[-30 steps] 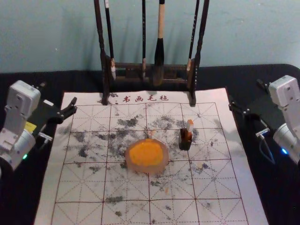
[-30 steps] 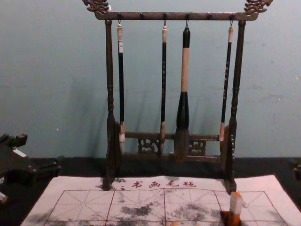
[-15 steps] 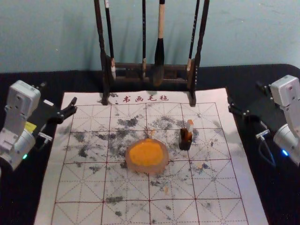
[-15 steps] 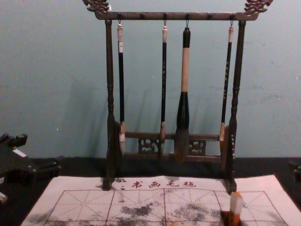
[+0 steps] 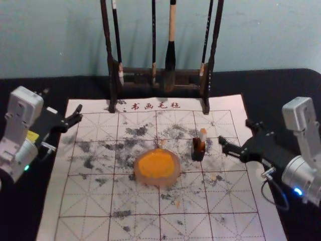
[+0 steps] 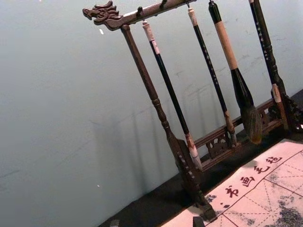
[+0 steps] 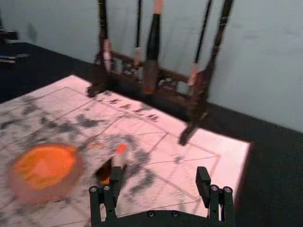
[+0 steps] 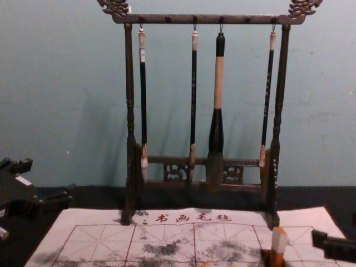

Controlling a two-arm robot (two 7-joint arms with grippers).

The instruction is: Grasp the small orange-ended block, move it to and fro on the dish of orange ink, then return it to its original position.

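Right gripper wide open, empty, at block's three o'clock; left gripper, open, empty, at dish's ten.

Head cam peers forward and down over the calligraphy mat; chest cam sits lower, nearly level, square-on to the brush rack. Left wrist cam's tilted, catching that rack from its left. Right wrist cam looks slantwise across the ink dish, shared with head.

Four brushes; one rack, dish and block.
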